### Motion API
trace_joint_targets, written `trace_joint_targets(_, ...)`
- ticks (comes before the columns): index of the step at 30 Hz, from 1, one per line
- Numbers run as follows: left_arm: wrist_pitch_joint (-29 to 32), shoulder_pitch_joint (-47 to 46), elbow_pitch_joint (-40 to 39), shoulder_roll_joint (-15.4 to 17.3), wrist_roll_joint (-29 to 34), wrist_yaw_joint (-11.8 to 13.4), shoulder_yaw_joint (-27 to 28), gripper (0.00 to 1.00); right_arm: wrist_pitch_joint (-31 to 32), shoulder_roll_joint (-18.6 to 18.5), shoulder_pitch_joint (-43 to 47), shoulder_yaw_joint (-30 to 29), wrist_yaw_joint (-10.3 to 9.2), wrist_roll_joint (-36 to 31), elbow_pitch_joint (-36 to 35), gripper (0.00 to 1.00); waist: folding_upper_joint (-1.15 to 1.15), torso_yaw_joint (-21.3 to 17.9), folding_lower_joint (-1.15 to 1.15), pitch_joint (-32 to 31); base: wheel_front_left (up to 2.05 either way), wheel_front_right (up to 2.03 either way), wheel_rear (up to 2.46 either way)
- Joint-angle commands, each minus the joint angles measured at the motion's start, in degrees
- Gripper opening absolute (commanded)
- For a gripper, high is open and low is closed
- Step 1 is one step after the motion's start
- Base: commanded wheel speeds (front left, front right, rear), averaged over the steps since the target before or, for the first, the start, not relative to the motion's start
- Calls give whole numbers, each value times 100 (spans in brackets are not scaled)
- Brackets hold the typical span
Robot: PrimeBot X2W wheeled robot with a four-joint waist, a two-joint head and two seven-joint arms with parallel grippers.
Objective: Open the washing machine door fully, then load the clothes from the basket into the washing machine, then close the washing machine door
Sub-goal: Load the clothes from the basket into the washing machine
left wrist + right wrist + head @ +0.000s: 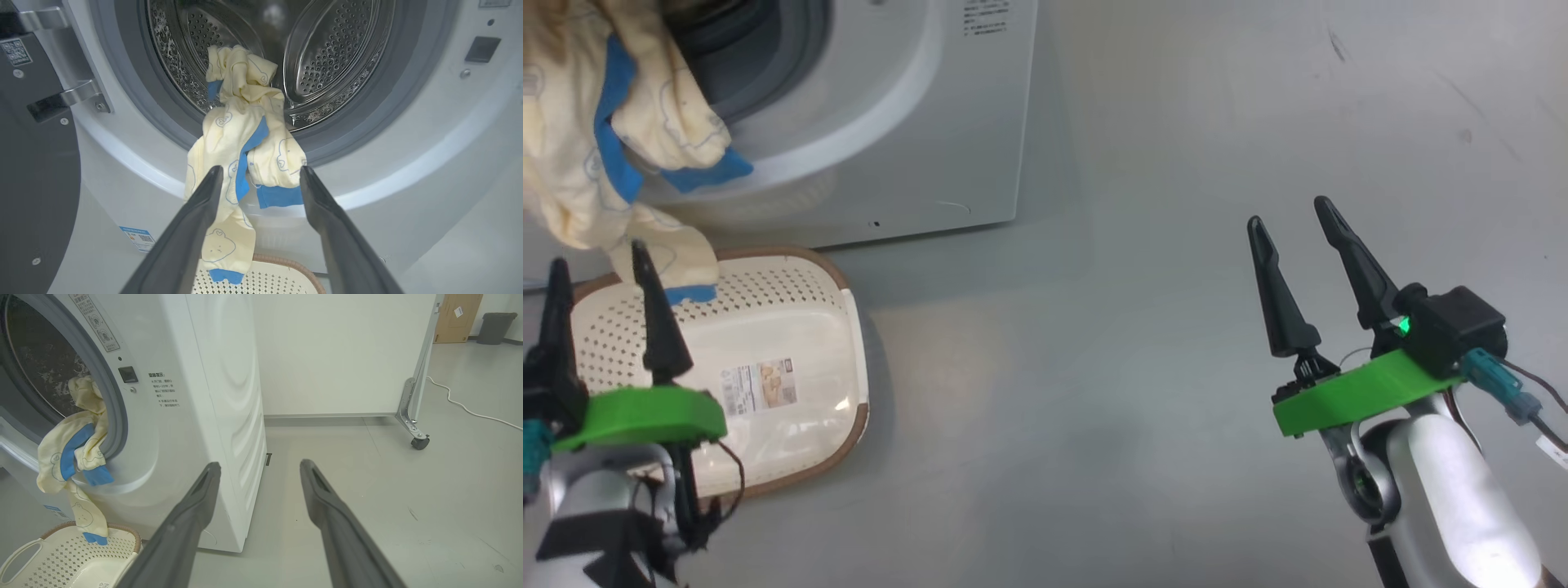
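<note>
Labels: basket [851, 384] base carries a printed sticker [760, 385], text too small to read. Washing machine [212, 396] front bears a block of Chinese writing [164, 390] beside the opening and a blue sticker [139, 238] low down. QR sticker [16, 52] sits on the washing machine door [32, 171], which stands open at the left wrist view's left. Clothes [241, 134] hang from the drum [327, 53] over the grey gasket [135, 102], lowest blue cuff reaching into the basket. Left gripper [596, 255] is spread wide, empty, over the basket. Right gripper [1288, 210] is spread wide, empty, above bare floor [1135, 327], well apart from the machine's corner.
</note>
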Motion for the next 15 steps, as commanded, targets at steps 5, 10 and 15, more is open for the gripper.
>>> trace_joint_targets(5, -62, 673, -657, -116, 241, 115, 234, 100, -31, -33, 203, -33, -1, -152, -48, 100, 0, 259, 0, -468, 0, 0, 0)
trace_joint_targets(10, -63, 1146, -909, -312, 365, 101, 199, 100, 42, -33, 296, -53, -1, -261, -28, 100, 0, 388, 0, -712, 0, 0, 0)
trace_joint_targets(15, -63, 1481, -939, -431, 410, 92, 179, 100, 124, -33, 445, -35, -1, -284, -28, 100, 0, 469, 0, -999, 0, 0, 0)
